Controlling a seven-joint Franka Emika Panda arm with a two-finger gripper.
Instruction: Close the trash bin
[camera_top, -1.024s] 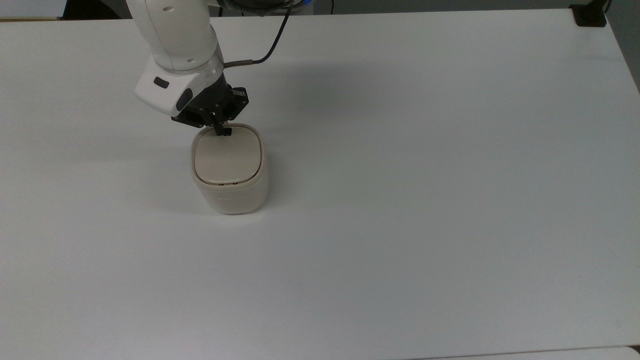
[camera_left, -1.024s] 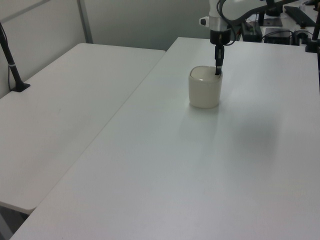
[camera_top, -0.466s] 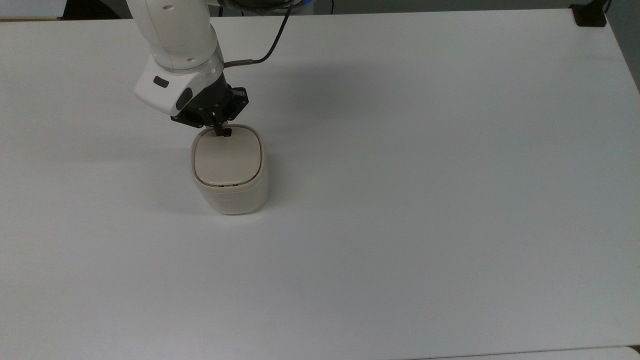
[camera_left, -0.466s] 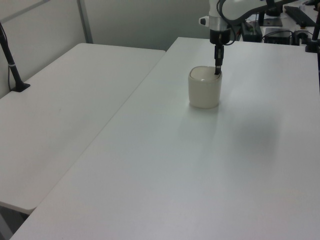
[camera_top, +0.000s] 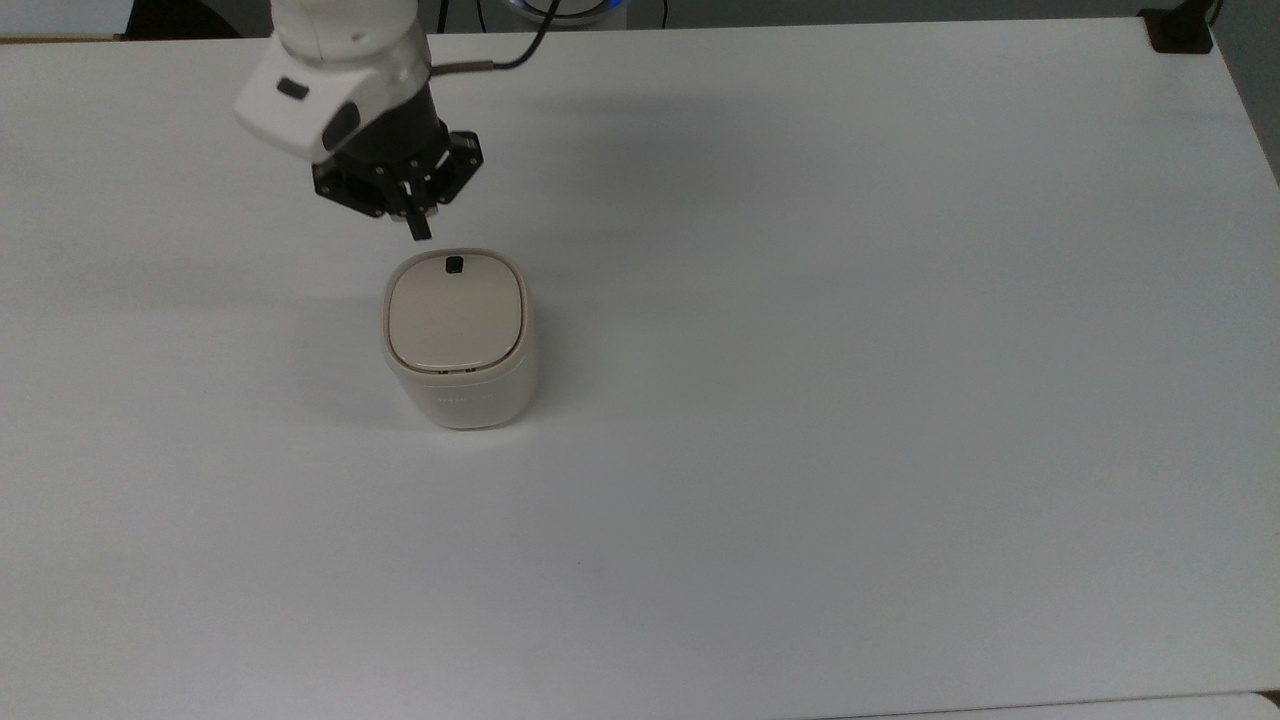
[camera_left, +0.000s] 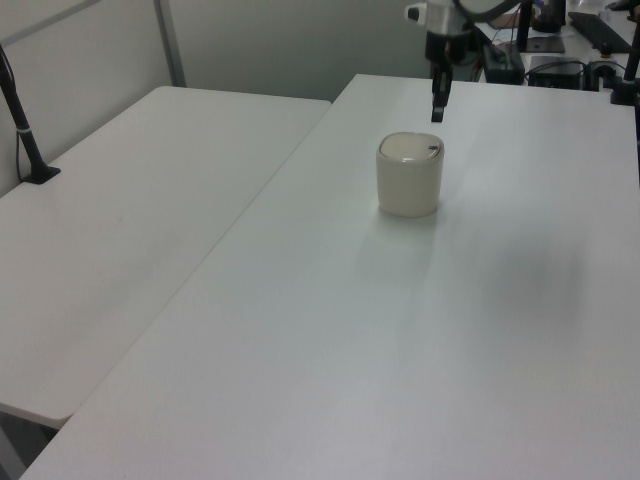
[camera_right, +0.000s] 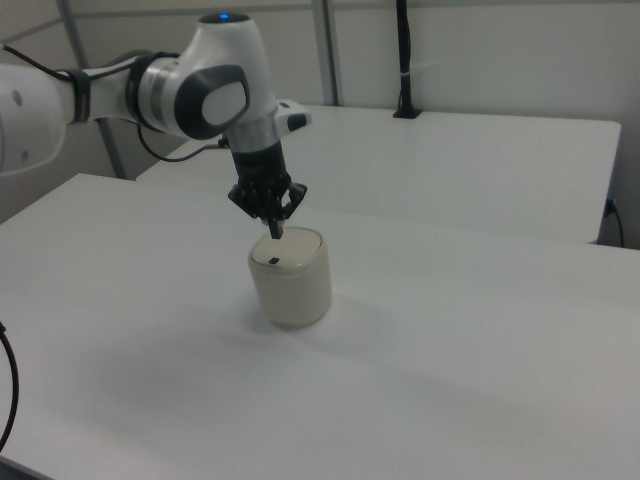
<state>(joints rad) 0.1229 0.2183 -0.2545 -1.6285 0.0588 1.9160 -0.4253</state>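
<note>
Tabletop (camera_top: 850, 400) is white and bare apart from one item. Next in size, the trash bin (camera_top: 458, 345) stands upright toward the top view's left, its flat lid (camera_top: 456, 313) seated level inside the rim with no gap that I can make out. The hand (camera_top: 419, 230) hangs above and just off the bin's far edge, touching nothing, fingers pinched narrow and empty. Smallest, the black button (camera_top: 454, 265) on the lid is uncovered. A second ago the fingertips were pressed down at that button; they have since lifted clear (the lid did not spring up with them). My judgement: the latch has caught, the bin is closed, and only withdrawal remains.
</note>
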